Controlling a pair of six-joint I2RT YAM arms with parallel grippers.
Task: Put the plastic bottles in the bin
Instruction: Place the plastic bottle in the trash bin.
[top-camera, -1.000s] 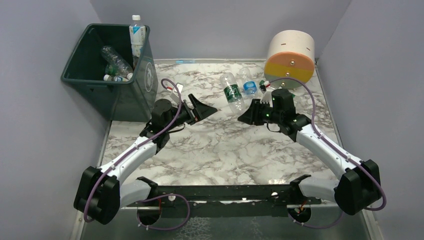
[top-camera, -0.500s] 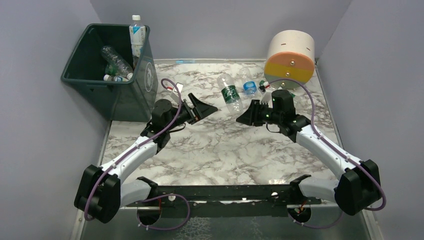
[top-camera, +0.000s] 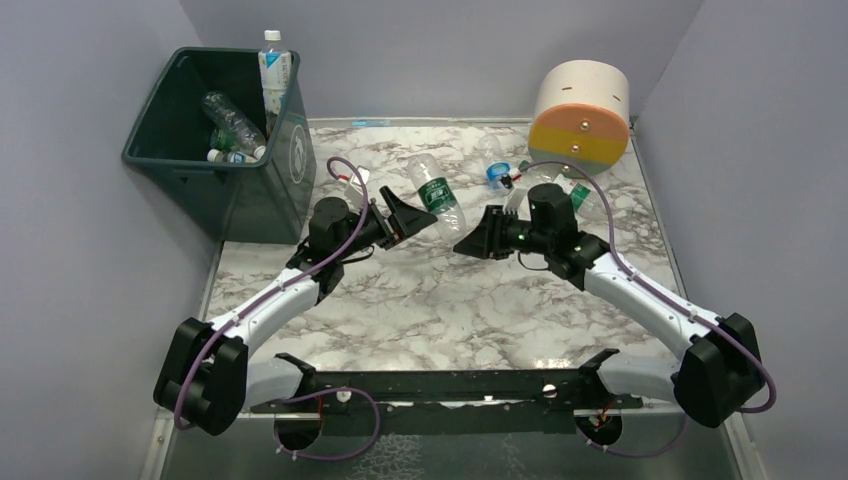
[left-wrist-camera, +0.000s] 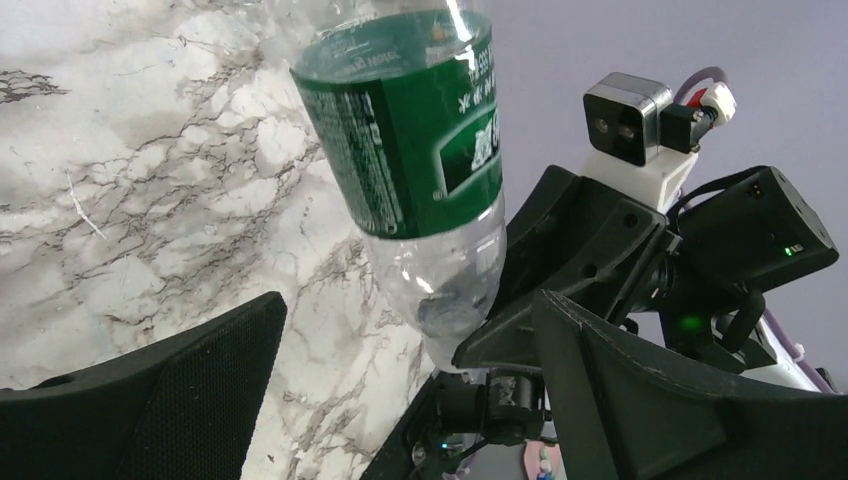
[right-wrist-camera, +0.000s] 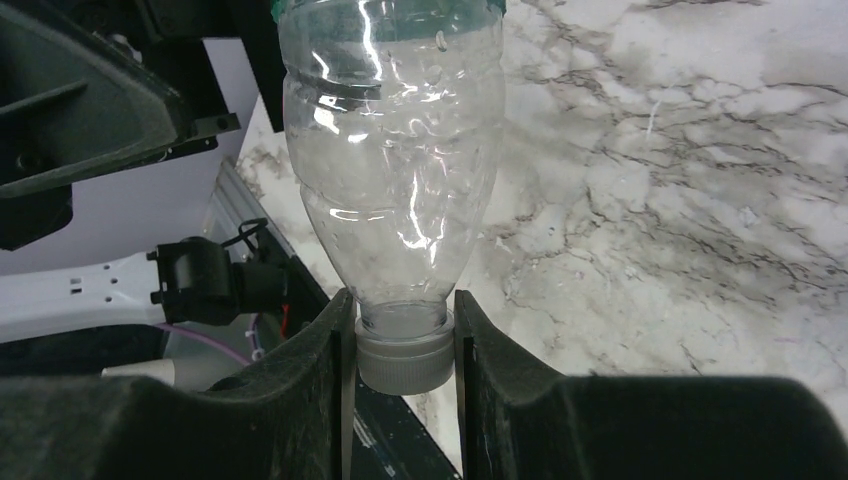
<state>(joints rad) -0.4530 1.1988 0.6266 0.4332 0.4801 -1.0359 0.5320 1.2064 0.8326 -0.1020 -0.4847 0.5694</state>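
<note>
A clear plastic bottle with a green label (top-camera: 435, 192) is held up above the middle of the table. My right gripper (top-camera: 467, 241) is shut on its white cap (right-wrist-camera: 403, 352), and the clear body (right-wrist-camera: 392, 150) points away from it. My left gripper (top-camera: 412, 213) is open right beside the bottle. In the left wrist view the green-labelled bottle (left-wrist-camera: 420, 130) sits ahead of the wide-open jaws, with the right gripper (left-wrist-camera: 560, 290) behind it. The dark green bin (top-camera: 160, 150) stands at the far left and holds bottles (top-camera: 232, 122). One tall bottle (top-camera: 272, 70) stands upright at its back corner.
A big cream, orange and yellow cylinder (top-camera: 580, 110) stands at the back right. A small blue-labelled bottle (top-camera: 498, 172) lies behind my right gripper, and another bottle (top-camera: 576, 190) shows partly behind the right wrist. Grey walls close in on both sides.
My right gripper has moved left with the green-labelled bottle, bringing it up against the open left gripper. The left arm has shifted slightly.
</note>
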